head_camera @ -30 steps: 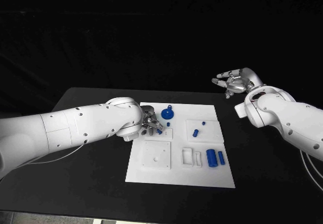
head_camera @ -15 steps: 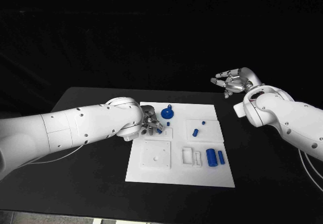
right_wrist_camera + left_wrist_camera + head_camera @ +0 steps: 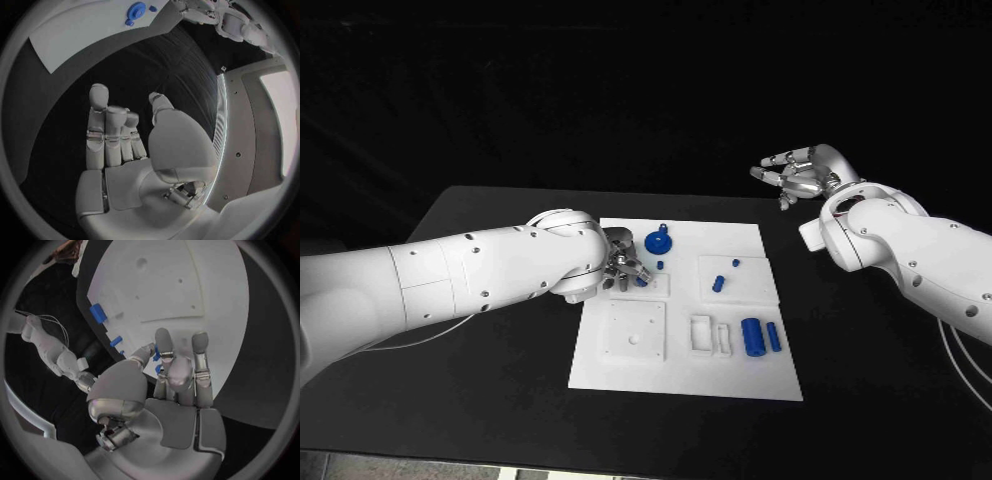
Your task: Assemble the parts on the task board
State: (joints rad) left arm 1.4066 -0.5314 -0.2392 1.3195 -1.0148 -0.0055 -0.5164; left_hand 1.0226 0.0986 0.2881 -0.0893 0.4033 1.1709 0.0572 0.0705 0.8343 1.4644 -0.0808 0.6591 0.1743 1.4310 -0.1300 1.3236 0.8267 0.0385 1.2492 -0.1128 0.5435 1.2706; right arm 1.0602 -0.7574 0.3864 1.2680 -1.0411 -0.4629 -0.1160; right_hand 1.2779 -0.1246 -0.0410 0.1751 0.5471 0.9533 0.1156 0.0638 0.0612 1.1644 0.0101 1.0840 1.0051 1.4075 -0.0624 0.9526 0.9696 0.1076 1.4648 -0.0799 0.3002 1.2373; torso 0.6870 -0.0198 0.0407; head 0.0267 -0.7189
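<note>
Task board [image 3: 687, 375]: white plate mid-table, two blue cylinders [image 3: 762, 336] near its right edge.
Left robot hand [image 3: 626, 270]: fingers close round a small blue part [image 3: 159, 369] over the board's left recess; seating it likely follows.
Right robot hand [image 3: 795, 176]: spread, holding nothing, beyond the far right corner.

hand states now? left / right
Left hand: on the task board, fingers at a small blue part; grip cannot be told.
Right hand: open, empty.
</note>
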